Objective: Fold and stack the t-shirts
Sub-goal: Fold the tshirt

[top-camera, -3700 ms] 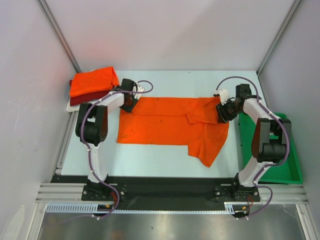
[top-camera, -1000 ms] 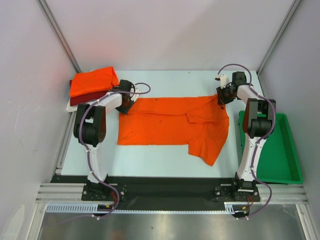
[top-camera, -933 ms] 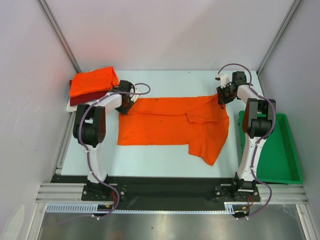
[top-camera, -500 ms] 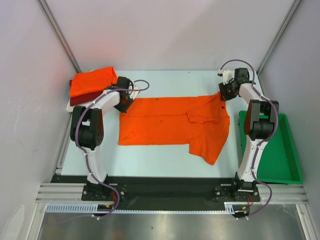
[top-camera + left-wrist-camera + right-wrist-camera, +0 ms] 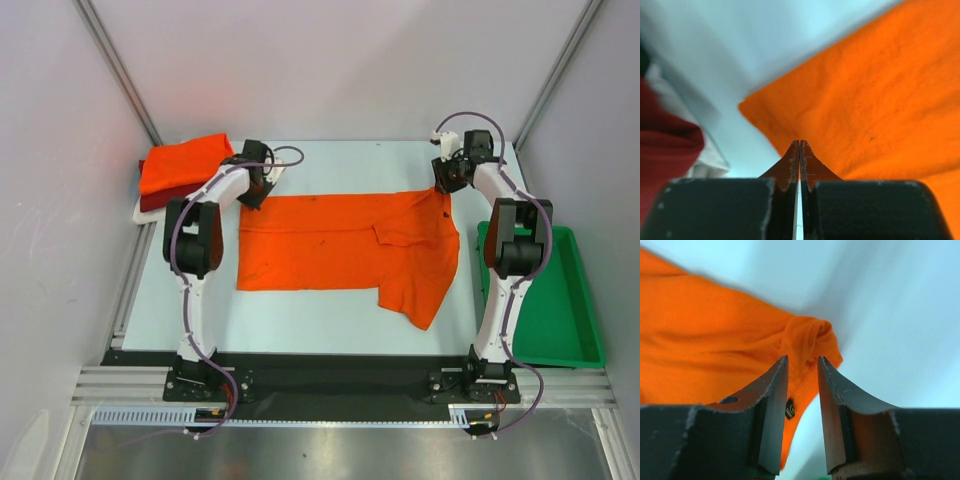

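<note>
spread orange t-shirt lies flat mid-frame on the table in the top view, with one flap trailing toward the lower right. folded orange t-shirt sits at upper left, on top of the dark red t-shirt and the white t-shirt. green tray is at the right edge, apart from the cloth.

left gripper is at the shirt's upper-left corner with its jaws pressed together. no cloth shows between them, so i can't tell if it has a pinch. right gripper is at the upper-right corner, jaws a narrow gap apart. the bunched corner sits just past the tips, not clamped.

handling: light, limp knit, no stiffness. expect it to sag and drag wherever you don't support it, and a thin pinch will likely slip. take it at the two far corners, on the seam where it's thicker. lift both ends level or the fold line skews. the left corner is near the stack, so it's easy to snag.
</note>
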You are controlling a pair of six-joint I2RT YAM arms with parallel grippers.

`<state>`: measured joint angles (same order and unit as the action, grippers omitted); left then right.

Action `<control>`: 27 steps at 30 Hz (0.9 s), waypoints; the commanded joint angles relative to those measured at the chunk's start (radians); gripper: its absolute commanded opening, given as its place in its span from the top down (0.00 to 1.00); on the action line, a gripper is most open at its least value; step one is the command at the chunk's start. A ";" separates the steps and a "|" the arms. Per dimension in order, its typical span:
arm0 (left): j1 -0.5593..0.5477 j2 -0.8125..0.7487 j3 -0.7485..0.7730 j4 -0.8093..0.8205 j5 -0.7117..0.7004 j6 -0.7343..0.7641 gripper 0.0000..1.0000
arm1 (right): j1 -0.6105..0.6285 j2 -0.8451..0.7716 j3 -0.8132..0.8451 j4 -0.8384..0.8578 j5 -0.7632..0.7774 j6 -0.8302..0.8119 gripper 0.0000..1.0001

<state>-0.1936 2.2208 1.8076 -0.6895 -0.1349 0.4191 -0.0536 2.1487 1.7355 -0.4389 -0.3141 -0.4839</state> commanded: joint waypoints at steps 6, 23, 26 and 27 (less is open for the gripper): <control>0.010 0.056 0.042 -0.018 -0.058 0.014 0.99 | 0.006 0.132 0.102 0.019 0.006 -0.002 0.66; 0.016 0.258 0.266 -0.048 -0.103 0.067 0.98 | -0.020 0.211 0.122 0.089 0.148 -0.036 1.00; 0.014 0.312 0.366 -0.062 -0.117 0.084 0.98 | -0.022 0.230 0.140 0.091 0.171 -0.039 1.00; 0.014 0.321 0.399 -0.061 -0.126 0.089 0.98 | -0.022 0.232 0.144 0.095 0.178 -0.041 0.99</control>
<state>-0.1921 2.4695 2.1307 -0.7757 -0.2390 0.4679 -0.0544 2.3314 1.8431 -0.3885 -0.2390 -0.4919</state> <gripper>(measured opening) 0.021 0.027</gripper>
